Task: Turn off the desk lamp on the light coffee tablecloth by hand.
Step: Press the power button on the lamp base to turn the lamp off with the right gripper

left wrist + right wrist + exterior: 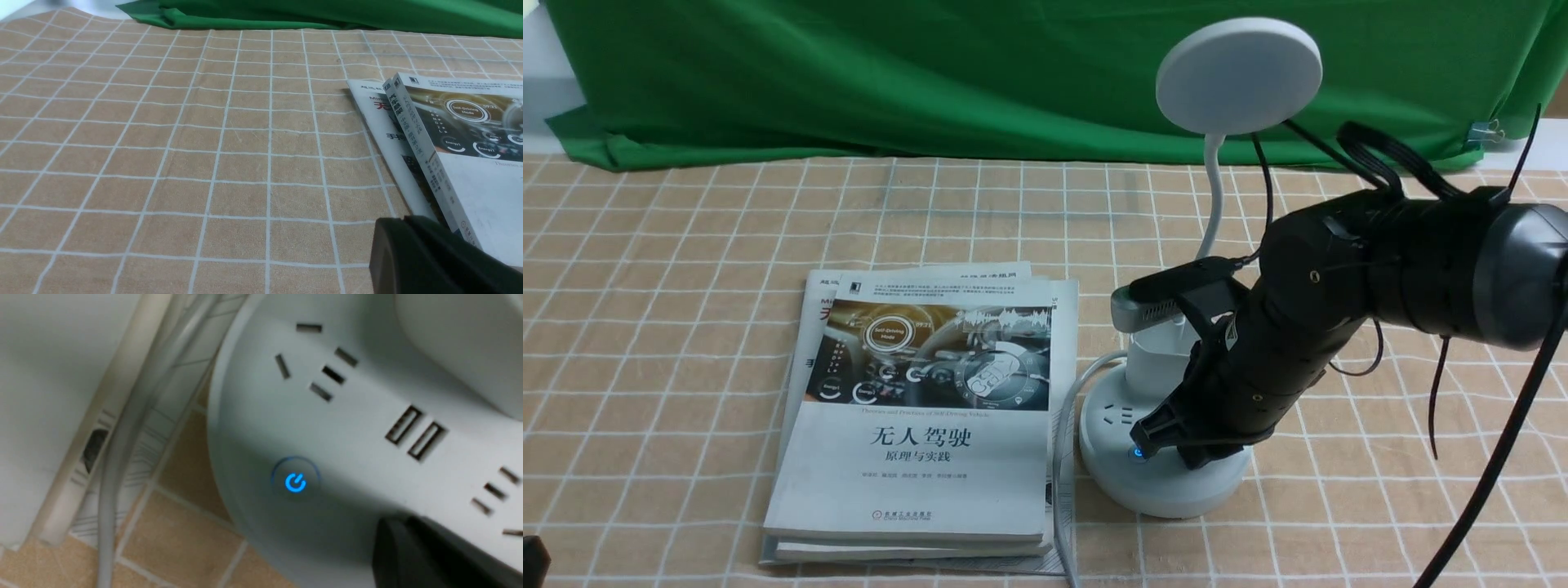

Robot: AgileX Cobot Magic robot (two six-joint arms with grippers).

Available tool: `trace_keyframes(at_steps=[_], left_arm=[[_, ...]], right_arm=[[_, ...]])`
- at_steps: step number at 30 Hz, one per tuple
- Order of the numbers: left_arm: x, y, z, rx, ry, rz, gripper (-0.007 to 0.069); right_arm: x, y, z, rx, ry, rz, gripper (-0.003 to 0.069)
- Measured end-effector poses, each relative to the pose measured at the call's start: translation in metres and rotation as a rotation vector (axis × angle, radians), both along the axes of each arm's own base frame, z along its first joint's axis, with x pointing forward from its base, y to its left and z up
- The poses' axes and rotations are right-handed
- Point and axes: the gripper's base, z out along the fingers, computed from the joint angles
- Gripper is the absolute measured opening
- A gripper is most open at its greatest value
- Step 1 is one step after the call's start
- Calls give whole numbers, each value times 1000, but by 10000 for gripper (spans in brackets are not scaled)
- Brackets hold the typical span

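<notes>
The right end effector (402, 518) is closed, holding nothing, above the base of the desk lamp (1160, 486); it should press its button straight down, gently and briefly.

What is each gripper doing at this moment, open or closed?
Left gripper: closed, holding nothing visible.
Right gripper: closed and empty, its tip at the white desk lamp's base.

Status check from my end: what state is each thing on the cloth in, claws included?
Desk lamp: upright, base button lit blue
Right claw: shut, at the lamp base
Left claw: shut
Books: stacked, closed
Tablecloth: spread out
</notes>
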Motion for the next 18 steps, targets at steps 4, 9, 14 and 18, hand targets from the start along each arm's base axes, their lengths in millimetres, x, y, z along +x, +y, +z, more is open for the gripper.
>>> trace_keyframes(at_steps=[4,9,14,18], left_arm=[[0,0,0,0,0,0,5],[0,0,0,0,0,0,5],[0,0,0,0,0,0,5],[0,0,0,0,0,0,5]], right_arm=[[-3,-2,9,14,-21,0,36],[-7,-2,27,41,-64,5,36],[-8,-2,30,44,-67,7,36],[-14,-6,35,40,-64,10,36]])
